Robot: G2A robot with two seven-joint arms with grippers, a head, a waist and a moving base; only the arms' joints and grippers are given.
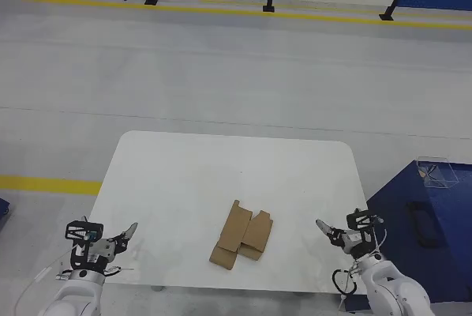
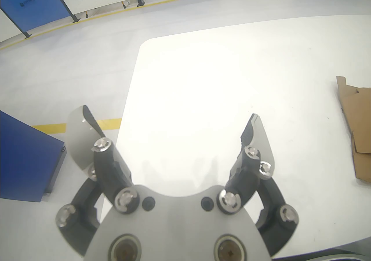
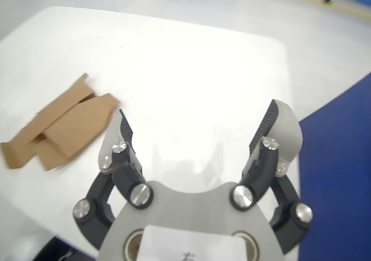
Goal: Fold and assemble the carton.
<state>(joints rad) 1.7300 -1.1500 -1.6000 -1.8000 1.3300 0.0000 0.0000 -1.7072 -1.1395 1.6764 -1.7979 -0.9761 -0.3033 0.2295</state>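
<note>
Because the flattened brown cardboard carton (image 1: pixel 242 235) lies on the white rounded tabletop (image 1: pixel 220 158) between the two arms, close to the near edge, either arm could go for it. Its long axis runs mostly away from the robot, with a slight slant. The right gripper (image 3: pixel 197 108) is nearer to it than the left gripper (image 2: pixel 169 113). Both hover at the near corners, spread wide and holding nothing. In my judgement the right arm needs to go inward, towards the carton's side edge.

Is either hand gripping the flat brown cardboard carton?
No, the carton lies on the white table, with the left hand and right hand open and apart from it.
</note>
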